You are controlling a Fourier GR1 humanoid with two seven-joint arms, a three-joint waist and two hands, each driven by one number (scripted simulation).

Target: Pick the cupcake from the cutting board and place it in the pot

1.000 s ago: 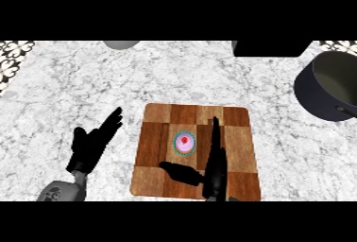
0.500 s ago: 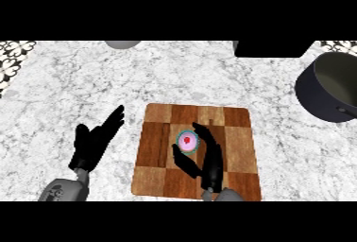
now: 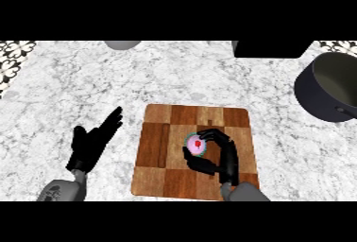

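Curling round the cupcake (image 3: pixel 196 144), the right hand (image 3: pixel 222 156) sits over the middle of the cutting board (image 3: pixel 159 142), its fingers arched over the far side of the cake and its thumb tucked in at the near side, so the cake is grasped between them. The cupcake shows as a small pink round with a red spot on top and a green edge, and it is on the board, at about its centre, partly hidden by the black fingers. The right forearm comes up from the lower edge, crossing the board's near right part.

The board is a wooden one of light and dark squares, lying flat on the white marbled surface (image 3: pixel 209 75). The left hand (image 3: pixel 92 144) is just beside the board's left edge, apart from it, with its fingers straight and pointing up and away, released and holding nothing; its grey forearm shows at the lower left.

The pot (image 3: pixel 327 99), dark grey and round, stands at the right edge of the view, well apart from the board and farther back, partly cut off by the frame. A small grey round object (image 3: pixel 123 45) shows at the top edge, and a black block (image 3: pixel 272 48) at the top right
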